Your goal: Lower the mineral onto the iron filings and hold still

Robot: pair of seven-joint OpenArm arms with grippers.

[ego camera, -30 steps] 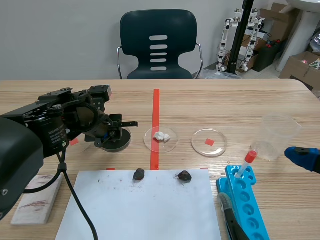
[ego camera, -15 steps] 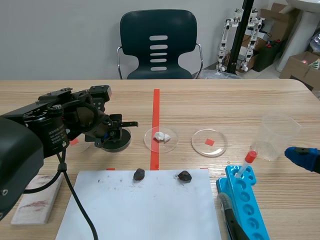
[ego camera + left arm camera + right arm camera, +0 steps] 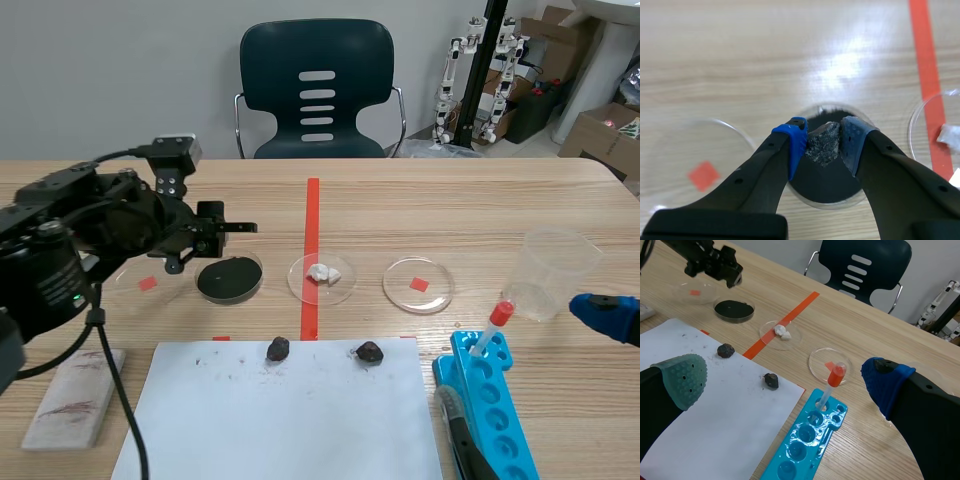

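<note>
The left gripper [image 3: 823,141] is clamped on the grey mineral [image 3: 823,148], pinched between its blue pads [image 3: 796,145]. A second ago it sat low on the dish [image 3: 229,297], hiding most of it; now it has risen and drawn back to its own side, so the black iron filings [image 3: 229,279] lie fully exposed. The mineral hangs above the filings, apart from them. The contact step looks finished, or else must be repeated. Whether filings cling to the stone cannot be told. The right gripper [image 3: 784,382] rests wide open, well apart
</note>
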